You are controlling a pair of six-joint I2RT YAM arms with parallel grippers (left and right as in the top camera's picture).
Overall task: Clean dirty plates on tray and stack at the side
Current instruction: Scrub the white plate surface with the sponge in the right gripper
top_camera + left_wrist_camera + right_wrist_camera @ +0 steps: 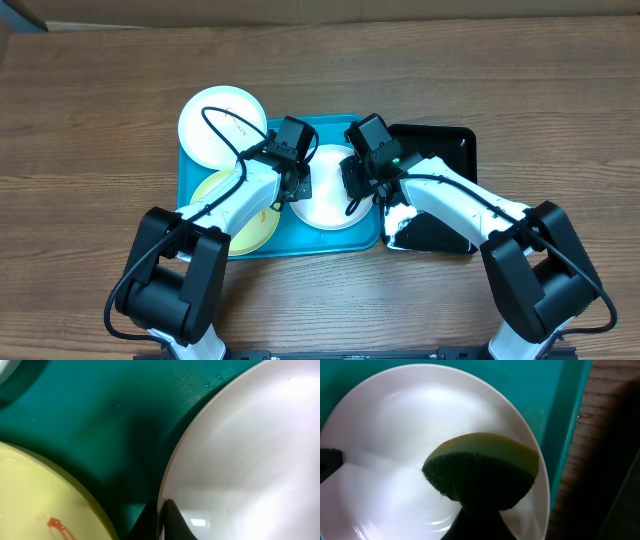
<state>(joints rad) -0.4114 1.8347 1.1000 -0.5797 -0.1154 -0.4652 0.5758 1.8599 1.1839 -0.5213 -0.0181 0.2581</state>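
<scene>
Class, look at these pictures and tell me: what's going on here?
The left tool pinches the rim of a white plate lying in the turquoise tray. The right tool holds a green sponge over that plate, apparently to wipe it. A yellow-green plate with a red smear lies beside it, not yet cleaned.

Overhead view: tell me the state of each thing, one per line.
centre white plate: flat in tray, looks clean
yellow-green plate: in tray, red smear
far white plate: resting over tray's corner, faint mark
sponge: held over centre white plate
left gripper: shut on centre white plate's rim
right gripper: shut on sponge
</scene>
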